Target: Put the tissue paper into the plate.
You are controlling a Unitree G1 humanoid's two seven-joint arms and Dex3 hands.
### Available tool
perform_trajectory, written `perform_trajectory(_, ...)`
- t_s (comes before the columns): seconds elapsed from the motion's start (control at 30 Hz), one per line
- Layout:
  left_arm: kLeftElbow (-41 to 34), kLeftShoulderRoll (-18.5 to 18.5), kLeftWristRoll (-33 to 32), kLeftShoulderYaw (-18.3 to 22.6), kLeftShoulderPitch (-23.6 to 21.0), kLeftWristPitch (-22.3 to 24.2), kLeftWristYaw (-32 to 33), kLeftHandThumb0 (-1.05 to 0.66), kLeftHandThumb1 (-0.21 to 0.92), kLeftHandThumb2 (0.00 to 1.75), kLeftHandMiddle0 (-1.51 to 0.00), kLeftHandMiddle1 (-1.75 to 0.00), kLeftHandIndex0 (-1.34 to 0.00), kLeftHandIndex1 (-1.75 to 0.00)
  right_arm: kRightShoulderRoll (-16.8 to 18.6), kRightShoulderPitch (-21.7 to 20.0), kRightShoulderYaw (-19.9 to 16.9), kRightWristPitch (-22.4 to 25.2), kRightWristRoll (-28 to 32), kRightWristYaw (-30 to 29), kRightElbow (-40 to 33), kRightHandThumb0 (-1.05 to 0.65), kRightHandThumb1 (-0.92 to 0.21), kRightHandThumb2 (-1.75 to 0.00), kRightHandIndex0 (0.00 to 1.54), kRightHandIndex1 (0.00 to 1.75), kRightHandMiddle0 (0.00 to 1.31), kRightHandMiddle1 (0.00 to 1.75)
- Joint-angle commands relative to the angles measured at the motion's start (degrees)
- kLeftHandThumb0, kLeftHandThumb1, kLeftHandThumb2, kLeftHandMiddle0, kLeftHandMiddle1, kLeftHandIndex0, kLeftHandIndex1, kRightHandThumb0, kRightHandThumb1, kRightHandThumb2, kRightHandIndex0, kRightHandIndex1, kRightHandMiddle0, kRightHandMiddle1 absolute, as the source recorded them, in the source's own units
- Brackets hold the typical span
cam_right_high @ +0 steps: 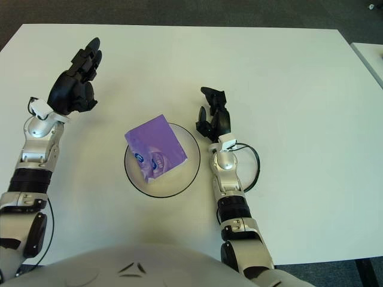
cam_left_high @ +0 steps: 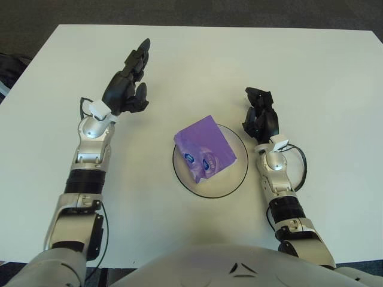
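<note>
Fingers of the left hand (cam_left_high: pixel 127 89) are seen loosely extended, holding nothing, well left of the plate (cam_left_high: pixel 239 178). A purple tissue pack (cam_left_high: pixel 204 148) is seen lying tilted in the plate. Fingers of the right hand (cam_left_high: pixel 260 117), just right of the plate, are relaxed and empty.

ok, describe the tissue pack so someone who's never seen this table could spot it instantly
On the white table, look between the two black robot hands for the round plate with a thin dark rim, near the middle. The tissue pack lies in it, tilted, its upper corner over the rim. It is the only purple thing there.
</note>
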Motion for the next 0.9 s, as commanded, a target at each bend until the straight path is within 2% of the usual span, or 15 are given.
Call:
perform_trajectory(0.0,-5.48,-4.07,0.17,2.58,6.53,5.86,7.31,-1.05,0.92,1.09,-0.05,-0.01,-0.02,-0.15,-1.4,10.2,-1.01,7.31,-0.24,0.28,8.76,-0.63,-0.92,-0.87,0.2,0.41,0.0,1.1)
perform_trajectory(0.07,-6.91,-5.12,0.66,2.81,7.31,8.01,9.17,-1.01,0.92,1.07,-0.07,-0.02,-0.01,-0.28,-1.46,10.27,-1.05,7.35,-0.2,0.39,8.65,-0.63,-0.92,-0.87,0.2,0.4,0.0,1.1)
perform_trajectory(0.2,-8.65,-7.35,2.57,2.95,8.26,10.6,13.11,-0.94,0.92,1.07,-0.09,-0.03,0.0,-0.39,-1.54,10.44,-1.07,7.39,-0.15,0.55,8.4,-0.62,-0.92,-0.87,0.2,0.4,0.0,1.09)
perform_trajectory(0.37,-6.49,-11.4,6.02,1.98,10.6,8.89,18.17,-0.85,0.92,1.06,-0.12,-0.03,0.0,-0.49,-1.59,10.68,-1.01,7.56,-0.2,0.56,8.04,-0.6,-0.92,-0.86,0.21,0.4,0.0,1.08)
perform_trajectory(0.63,-3.82,-13.71,9.03,0.83,14.93,6.03,20.02,-0.79,0.92,1.05,-0.13,-0.03,0.0,-0.5,-1.35,11.08,-0.83,7.43,-0.23,0.54,7.69,-0.6,-0.92,-0.85,0.22,0.4,0.0,1.08)
perform_trajectory(0.87,0.69,-14.69,10.43,1.1,14.81,6.29,21.56,-0.76,0.92,1.03,-0.14,-0.04,0.0,-0.47,-1.08,11.29,-0.7,7.65,-0.37,0.25,7.32,-0.59,-0.92,-0.84,0.22,0.4,0.0,1.09)
